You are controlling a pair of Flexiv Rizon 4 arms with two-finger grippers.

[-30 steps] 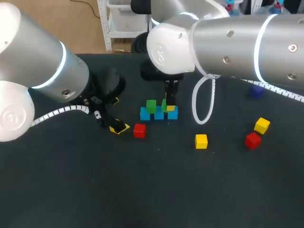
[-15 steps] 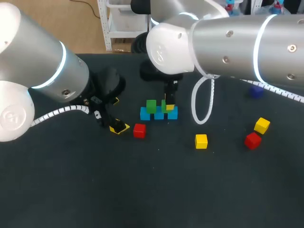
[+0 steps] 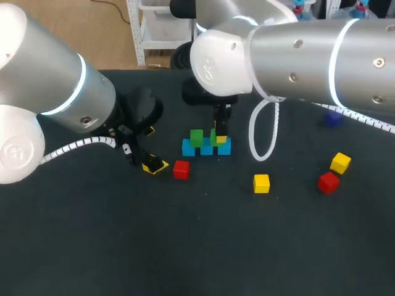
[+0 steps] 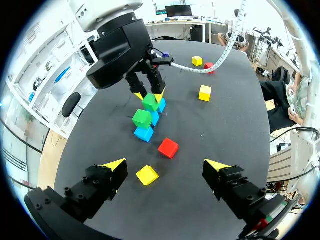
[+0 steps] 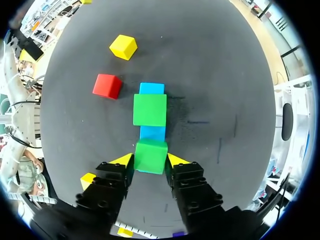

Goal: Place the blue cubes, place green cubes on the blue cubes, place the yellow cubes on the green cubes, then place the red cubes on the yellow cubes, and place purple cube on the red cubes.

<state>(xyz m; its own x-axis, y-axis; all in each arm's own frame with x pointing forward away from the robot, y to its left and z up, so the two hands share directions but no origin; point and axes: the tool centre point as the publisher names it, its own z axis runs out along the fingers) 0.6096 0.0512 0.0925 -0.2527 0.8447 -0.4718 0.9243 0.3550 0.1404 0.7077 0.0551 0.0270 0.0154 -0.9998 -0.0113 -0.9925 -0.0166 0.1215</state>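
Dark tabletop, and the right gripper (image 5: 150, 161) clamps a green cube (image 5: 151, 156) directly over the near end of the blue row (image 5: 152, 133), second green cube (image 5: 150, 110) just ahead along it.

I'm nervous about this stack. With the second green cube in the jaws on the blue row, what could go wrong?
The green cube between the right arm's jaws looks slightly skewed on the blue cubes; it may sit crooked or slip when released. Lifting away could also drag it into the other green cube close by.
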